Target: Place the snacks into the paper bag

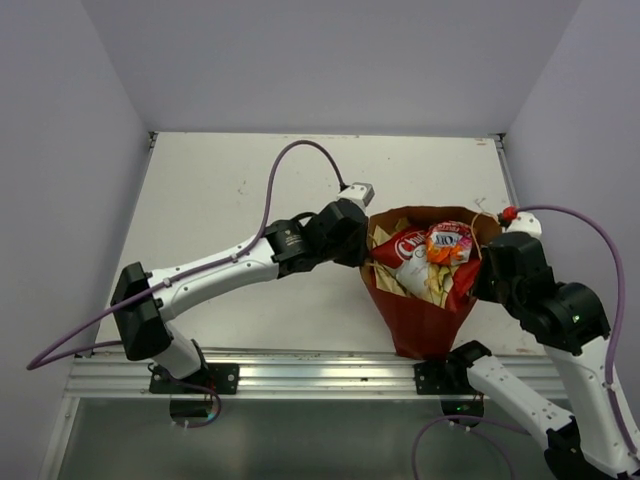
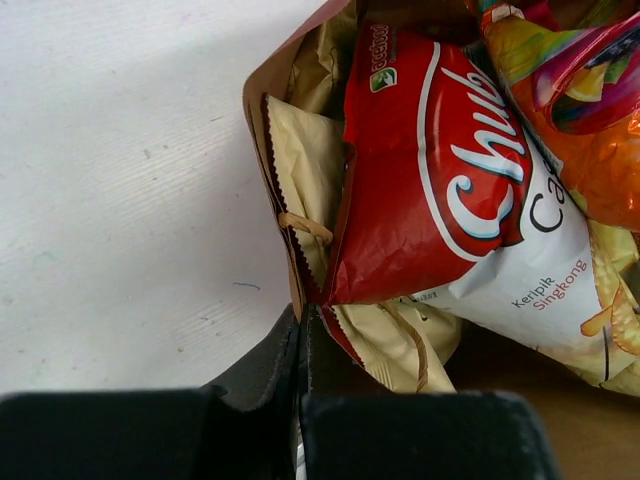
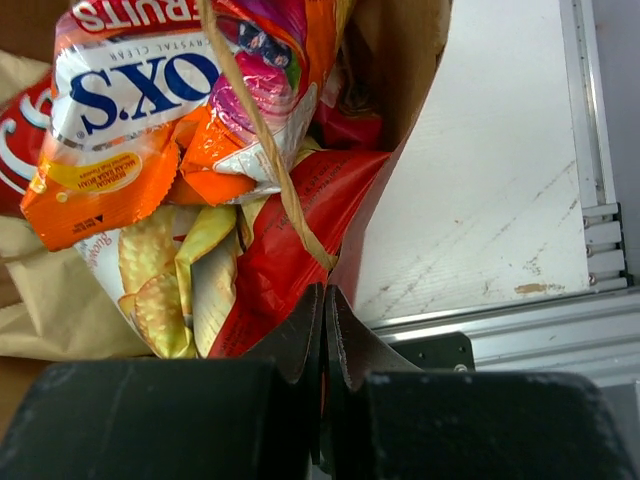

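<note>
The reddish-brown paper bag [image 1: 425, 315] stands open right of the middle, near the front rail, with snack packets in its mouth. A red-and-white packet [image 1: 403, 252] and a cream-and-orange one [image 1: 447, 241] lie on top, with a small red-yellow one [image 3: 285, 250] and tan ones beside them. My left gripper [image 1: 366, 240] is shut on the bag's left rim [image 2: 262, 110], seen close in the left wrist view [image 2: 300, 315]. My right gripper [image 1: 478, 270] is shut on the bag's right rim [image 3: 395, 170], shown in the right wrist view [image 3: 323, 295]. A twine handle [image 3: 270, 140] crosses the packets.
The white table [image 1: 230, 190] spreads to the left and behind the bag. The aluminium front rail [image 1: 300, 375] runs just below the bag's base. Grey walls close in the back and both sides. A purple cable [image 1: 300, 150] loops above the left arm.
</note>
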Available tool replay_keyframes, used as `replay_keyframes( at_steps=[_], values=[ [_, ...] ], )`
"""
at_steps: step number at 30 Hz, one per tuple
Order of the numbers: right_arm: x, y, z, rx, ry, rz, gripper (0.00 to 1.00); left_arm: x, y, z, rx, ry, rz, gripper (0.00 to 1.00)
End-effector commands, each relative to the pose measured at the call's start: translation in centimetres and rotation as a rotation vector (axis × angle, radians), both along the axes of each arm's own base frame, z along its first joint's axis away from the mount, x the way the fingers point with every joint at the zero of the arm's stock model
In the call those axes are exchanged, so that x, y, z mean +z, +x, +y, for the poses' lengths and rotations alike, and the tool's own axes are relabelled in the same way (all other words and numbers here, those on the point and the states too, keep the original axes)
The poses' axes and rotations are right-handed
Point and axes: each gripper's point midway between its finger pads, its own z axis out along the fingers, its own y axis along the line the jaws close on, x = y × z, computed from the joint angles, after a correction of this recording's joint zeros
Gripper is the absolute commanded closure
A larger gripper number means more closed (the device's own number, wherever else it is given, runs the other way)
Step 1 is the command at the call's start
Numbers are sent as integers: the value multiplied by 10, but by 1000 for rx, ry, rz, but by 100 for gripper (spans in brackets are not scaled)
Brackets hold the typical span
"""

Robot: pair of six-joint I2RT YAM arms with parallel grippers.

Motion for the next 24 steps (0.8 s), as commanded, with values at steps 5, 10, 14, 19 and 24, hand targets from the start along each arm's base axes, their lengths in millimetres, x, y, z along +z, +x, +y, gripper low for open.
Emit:
replay_keyframes(
  at_steps=[5, 10, 14, 19, 24],
  values=[
    [13, 24, 30, 139, 0, 89, 100, 141, 22, 40, 209, -155, -217, 100],
    [44, 70, 57, 196, 6, 31, 100, 164, 31, 61, 286, -120, -280, 100],
    [55, 94, 82, 255, -4, 13, 100, 158, 37, 84, 352, -38, -306, 100],
    [56, 111, 131, 344, -38, -1, 100, 157, 49, 115, 450, 51, -352, 100],
    [48, 121, 166, 393, -45, -7, 100, 140, 64, 139, 508, 112, -366, 100]
  ],
)
